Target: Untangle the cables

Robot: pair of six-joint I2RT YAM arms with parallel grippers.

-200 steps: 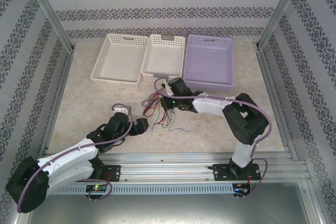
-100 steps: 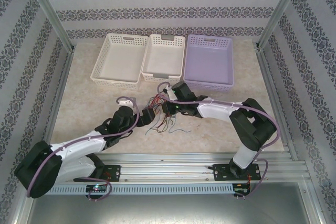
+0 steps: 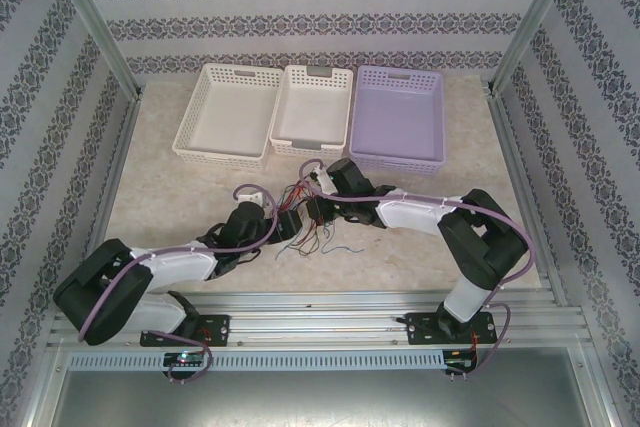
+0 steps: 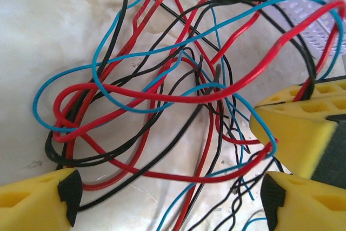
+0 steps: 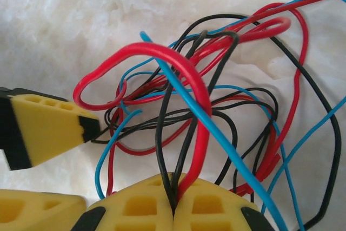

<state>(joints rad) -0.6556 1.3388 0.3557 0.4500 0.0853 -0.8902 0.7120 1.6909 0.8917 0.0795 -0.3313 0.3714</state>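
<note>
The cables (image 3: 318, 235) lie as one tangled bunch of thin red, blue and black wires on the marble table top, between the two grippers. In the left wrist view the loops of the cables (image 4: 157, 98) spread across the table, and my left gripper (image 4: 170, 201) stands open with several strands running between its yellow fingers. From above, the left gripper (image 3: 291, 222) sits at the bunch's left edge. My right gripper (image 5: 173, 206) is shut on black and red strands of the cables (image 5: 200, 117), which rise from its pads. It meets the bunch from the right (image 3: 318, 209).
Three baskets stand in a row at the back: two white ones (image 3: 228, 112) (image 3: 315, 107) and a lilac one (image 3: 400, 117). Metal rails run along the near edge (image 3: 330, 297) and both sides. Bare marble lies left and right of the bunch.
My left arm has reached forward and to the right, bringing its open gripper up to the bunch. The right gripper stays shut on the strands and has shifted slightly.
</note>
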